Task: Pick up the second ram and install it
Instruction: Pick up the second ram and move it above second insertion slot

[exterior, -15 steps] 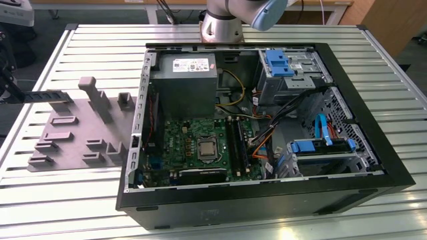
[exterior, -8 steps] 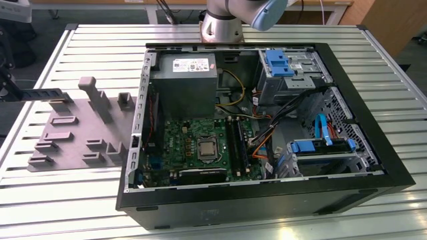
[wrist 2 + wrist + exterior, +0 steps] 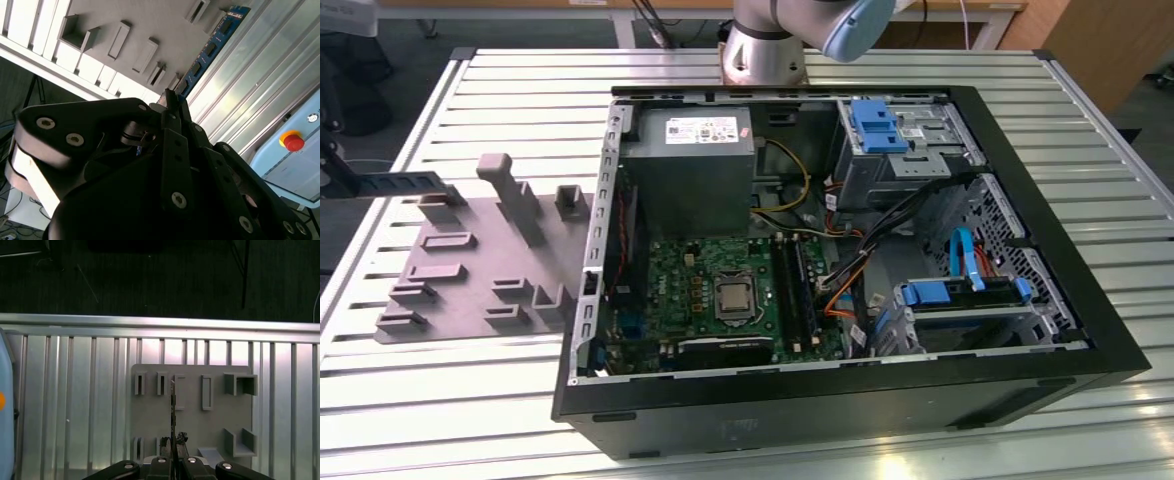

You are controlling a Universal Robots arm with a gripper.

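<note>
1. While I watched the wrist feeds, the ram [image 3: 210, 47] sat clamped between the fingers of the gripper [image 3: 172, 97]. Its blue board with dark chips stuck out past them, hanging over the grey tray [image 3: 220, 415].
2. I judged the pick done and the carry in hand: the stick looked clear of the tray's pockets and was well apart from the case [image 3: 854, 405].
3. The next move would call for keeping the stick on edge, lining its length up with the black slots [image 3: 794, 285] on the motherboard [image 3: 700, 275], then pressing evenly at both ends.
4. Tray and case both rested on a slatted metal table [image 3: 520, 90].
5. Beyond the table edge I saw dark floor, and nearby a pale box with a red stop button [image 3: 293, 141].
</note>
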